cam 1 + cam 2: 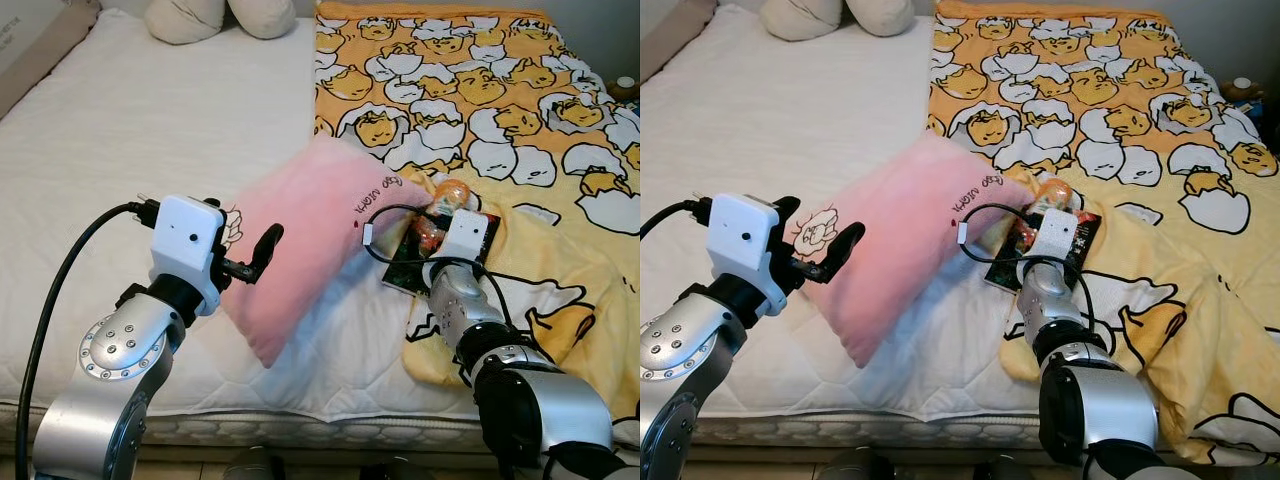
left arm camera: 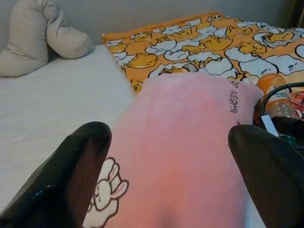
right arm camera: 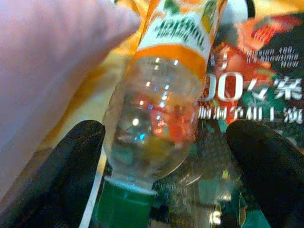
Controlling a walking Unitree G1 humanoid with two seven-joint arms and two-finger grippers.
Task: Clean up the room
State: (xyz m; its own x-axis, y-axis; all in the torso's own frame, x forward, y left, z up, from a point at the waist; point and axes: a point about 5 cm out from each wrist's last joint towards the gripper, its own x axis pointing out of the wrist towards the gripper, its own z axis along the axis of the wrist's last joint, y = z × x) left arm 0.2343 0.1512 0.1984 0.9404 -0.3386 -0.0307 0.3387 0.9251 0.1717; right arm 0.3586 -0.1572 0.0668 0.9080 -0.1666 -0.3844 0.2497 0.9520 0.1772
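So far: nothing looks tidied yet, as far as I can judge; bottle, book and pillow all still lie on the bed.

Bottle (image 3: 161,109): a clear plastic one with an orange label and green cap, lying on its side on the book, near the bed's front edge and right of its middle.

Bottle axis: long axis runs roughly front to back across the bed; the green cap points toward the front edge and the right gripper, the base toward the head of the bed.

Right gripper (image 3: 166,171): fingers spread wide, one on each side of the cap end, holding nothing; whether they touch the bottle I cannot tell.

Book (image 1: 415,262): dark glossy cover with red print, flat under the bottle, lying partly on the blanket's edge.

Pillow (image 1: 315,235): pink, with a rabbit drawing at one corner and dark lettering at the other, lying aslant on the white sheet just left of the bottle, one corner close beside it.

Left gripper (image 2: 166,166): open wide and empty, fingers framing the pillow's near end, raised well above it.

Blanket (image 1: 520,110): orange and yellow cartoon print, covering the bed's right half, rumpled near the front edge.

Bed (image 1: 120,140): bare white sheet on the left half; two beige cushions (image 1: 215,18) at the head edge.

Left to do: my guess is grasp the bottle, then clear the book and straighten pillow and blanket.
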